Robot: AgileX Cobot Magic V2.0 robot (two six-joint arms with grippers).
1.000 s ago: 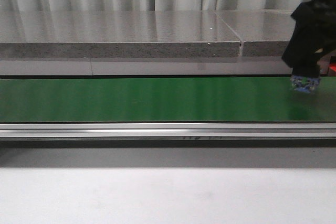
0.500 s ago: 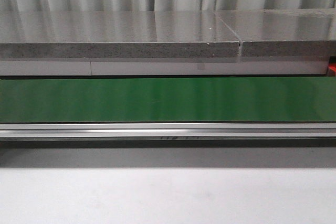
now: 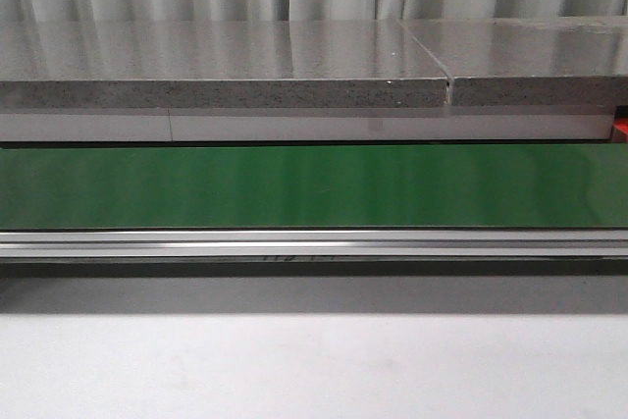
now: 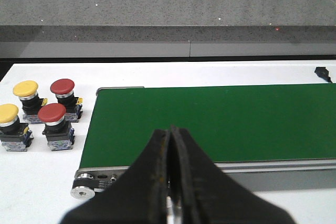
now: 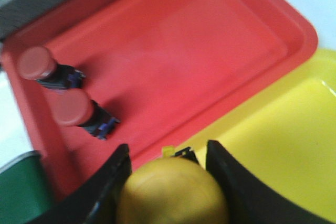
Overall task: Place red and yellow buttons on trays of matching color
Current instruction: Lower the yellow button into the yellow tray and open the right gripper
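In the right wrist view my right gripper (image 5: pixel 168 156) is shut on a yellow button (image 5: pixel 172 192), held over the edge where the red tray (image 5: pixel 173 51) meets the yellow tray (image 5: pixel 283 150). Two red buttons (image 5: pixel 37 62) (image 5: pixel 74 107) stand upright in the red tray. In the left wrist view my left gripper (image 4: pixel 172 132) is shut with nothing in it, above the near rail of the green belt (image 4: pixel 220 119). Beside the belt's end stand two yellow buttons (image 4: pixel 25 88) (image 4: pixel 7 113) and two red buttons (image 4: pixel 62 86) (image 4: pixel 51 113). Neither gripper shows in the front view.
The green conveyor belt (image 3: pixel 314 183) runs across the front view with an aluminium rail (image 3: pixel 314 240) along its near side and a grey stone ledge (image 3: pixel 226 66) behind. A sliver of the red tray (image 3: pixel 621 127) shows at the far right edge.
A second ago my right arm hung over the belt's right end in the front view, gripper on a button. It has since moved out of that view to the right.
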